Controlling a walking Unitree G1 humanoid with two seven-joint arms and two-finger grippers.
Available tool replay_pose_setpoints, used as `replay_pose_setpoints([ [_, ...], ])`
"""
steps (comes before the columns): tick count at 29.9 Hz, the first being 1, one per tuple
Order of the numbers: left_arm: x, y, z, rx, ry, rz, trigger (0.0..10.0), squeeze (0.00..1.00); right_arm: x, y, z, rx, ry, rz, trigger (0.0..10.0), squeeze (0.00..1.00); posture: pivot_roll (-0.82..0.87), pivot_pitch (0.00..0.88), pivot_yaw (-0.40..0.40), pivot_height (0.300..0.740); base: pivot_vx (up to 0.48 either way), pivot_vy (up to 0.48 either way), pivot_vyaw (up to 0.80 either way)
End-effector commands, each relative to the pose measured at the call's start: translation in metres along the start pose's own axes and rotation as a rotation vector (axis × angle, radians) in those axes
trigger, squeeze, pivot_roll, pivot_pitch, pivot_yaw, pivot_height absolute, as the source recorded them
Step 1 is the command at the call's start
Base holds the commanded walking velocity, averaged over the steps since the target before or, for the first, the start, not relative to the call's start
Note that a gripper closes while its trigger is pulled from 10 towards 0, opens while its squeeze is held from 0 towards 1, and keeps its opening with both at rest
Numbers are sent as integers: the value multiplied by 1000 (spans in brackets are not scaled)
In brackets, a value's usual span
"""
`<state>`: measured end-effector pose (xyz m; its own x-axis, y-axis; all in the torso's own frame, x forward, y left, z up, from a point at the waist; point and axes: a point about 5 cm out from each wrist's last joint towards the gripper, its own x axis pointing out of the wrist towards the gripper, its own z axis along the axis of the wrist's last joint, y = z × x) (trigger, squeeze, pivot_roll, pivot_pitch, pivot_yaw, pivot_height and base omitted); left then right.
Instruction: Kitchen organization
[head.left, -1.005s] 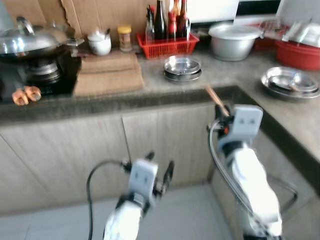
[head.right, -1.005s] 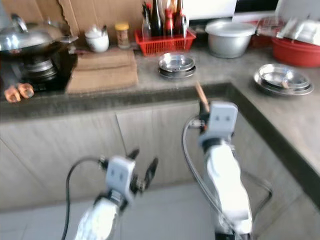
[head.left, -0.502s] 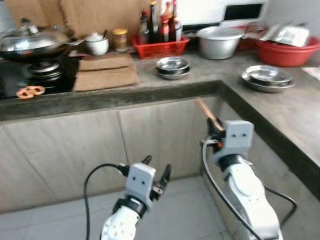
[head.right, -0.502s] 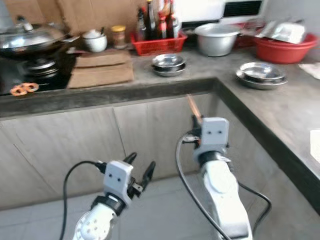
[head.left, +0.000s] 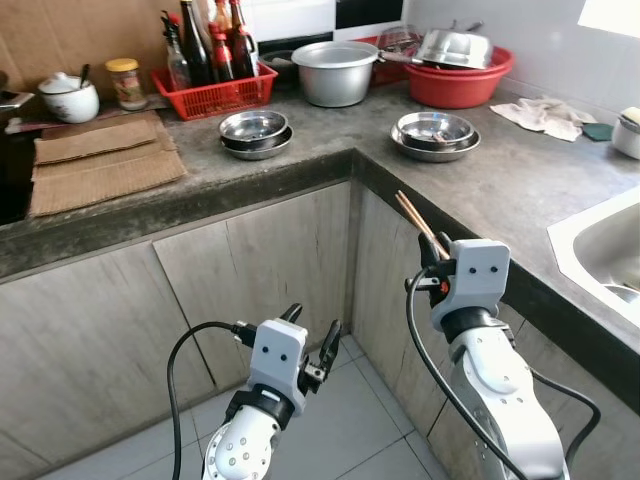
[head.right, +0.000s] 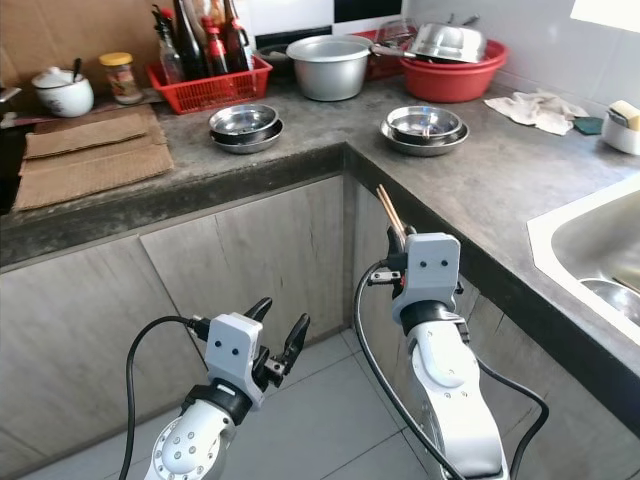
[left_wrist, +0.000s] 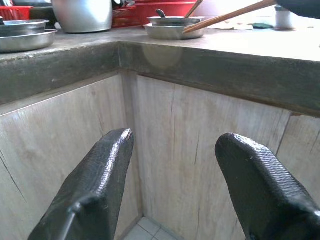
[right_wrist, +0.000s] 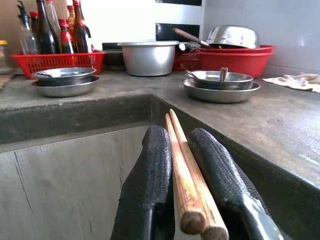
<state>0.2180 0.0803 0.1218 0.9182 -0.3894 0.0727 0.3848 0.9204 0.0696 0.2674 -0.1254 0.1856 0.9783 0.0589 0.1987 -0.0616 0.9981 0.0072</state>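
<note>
My right gripper (head.left: 440, 262) is shut on a pair of wooden chopsticks (head.left: 420, 224), which slant up past the corner of the grey counter (head.left: 330, 165). In the right wrist view the chopsticks (right_wrist: 181, 155) lie pinched between the two black fingers (right_wrist: 156, 165). My left gripper (head.left: 312, 325) hangs low in front of the cabinet doors, open and holding nothing; its fingers (left_wrist: 105, 170) stand wide apart. On the counter sit stacked steel bowls (head.left: 254, 130) and steel plates with a bowl (head.left: 434, 135).
At the back of the counter stand a red basket of bottles (head.left: 218, 90), a metal pot (head.left: 335, 72) and a red basin (head.left: 455, 75) with a steel bowl. Brown mats (head.left: 95, 160) lie on the left, a cloth (head.left: 545, 112) and a sink (head.left: 600, 245) on the right. Below is tiled floor (head.left: 350, 420).
The camera has swung right: the stove and wok have left the picture, and the sink and cloth have come in. The right gripper still holds the chopsticks; the left stays open.
</note>
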Motion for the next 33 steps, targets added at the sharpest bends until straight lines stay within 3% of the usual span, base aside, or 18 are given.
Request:
replay_pose_setpoints([
  [1,-1,2,-2,2,18,7,10000,0,-2,2,2,0,-4,5,10000,0,9,50,-4,740,0,337,-800],
  [9,-1,2,-2,3,19,4,10000,0,-1,2,4,-1,-9,-4,10000,0,9,52,-1,740,0,358,0],
  [20,-1,3,-2,6,21,3,10000,0,1,3,5,5,-13,-10,10000,0,9,53,1,740,0,354,-800],
  [27,-1,1,-2,37,21,-22,10000,0,2,3,7,-1,-21,-20,10000,0,8,53,7,740,0,0,-800],
  [33,-1,0,-3,41,24,-32,10000,0,4,1,11,-11,-38,-26,10000,0,8,54,7,740,0,-421,-792],
])
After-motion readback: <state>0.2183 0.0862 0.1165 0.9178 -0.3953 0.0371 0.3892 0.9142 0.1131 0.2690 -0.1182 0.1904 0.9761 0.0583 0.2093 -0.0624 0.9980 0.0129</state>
